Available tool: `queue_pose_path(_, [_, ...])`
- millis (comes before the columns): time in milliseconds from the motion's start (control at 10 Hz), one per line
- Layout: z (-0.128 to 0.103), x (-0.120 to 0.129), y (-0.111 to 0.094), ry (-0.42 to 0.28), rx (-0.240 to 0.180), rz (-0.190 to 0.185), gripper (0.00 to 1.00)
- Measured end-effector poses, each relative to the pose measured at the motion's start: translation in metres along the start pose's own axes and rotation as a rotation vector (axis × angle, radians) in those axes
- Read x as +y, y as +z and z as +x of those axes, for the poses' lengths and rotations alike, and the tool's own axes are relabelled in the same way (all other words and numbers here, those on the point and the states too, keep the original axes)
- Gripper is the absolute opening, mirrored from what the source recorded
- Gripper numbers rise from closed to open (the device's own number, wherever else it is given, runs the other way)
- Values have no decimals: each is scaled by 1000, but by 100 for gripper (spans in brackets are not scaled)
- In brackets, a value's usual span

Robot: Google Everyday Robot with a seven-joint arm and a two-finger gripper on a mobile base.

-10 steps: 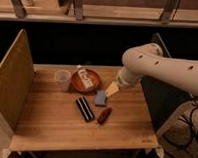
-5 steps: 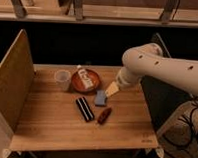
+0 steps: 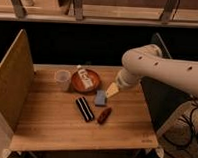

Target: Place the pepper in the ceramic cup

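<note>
The pepper (image 3: 104, 115) is small, dark red-brown and tapered, lying on the wooden table (image 3: 50, 126) right of centre. The ceramic cup (image 3: 62, 80) is pale and round, standing at the back left, beside the reddish-brown plate (image 3: 91, 84). My gripper (image 3: 112, 90) hangs from the white arm (image 3: 158, 69) above the table, right of the plate and behind the pepper, apart from it. It holds nothing that I can see.
A small white bottle (image 3: 83, 77) lies on the plate. A blue-grey square block (image 3: 100, 98) and a black ribbed bar (image 3: 84, 109) lie left of the pepper. A tall wooden side panel (image 3: 12, 84) stands at the left. Cables (image 3: 187, 133) hang at the right.
</note>
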Motion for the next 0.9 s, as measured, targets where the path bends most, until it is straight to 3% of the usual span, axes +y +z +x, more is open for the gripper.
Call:
queue_pose_path(600, [-2, -1, -1, 18, -13, -2, 80])
queue_pose_path(700, [-2, -5, 0, 60, -27, -4, 80])
queue_pose_path(900, [0, -17, 7, 219, -57, -9, 80])
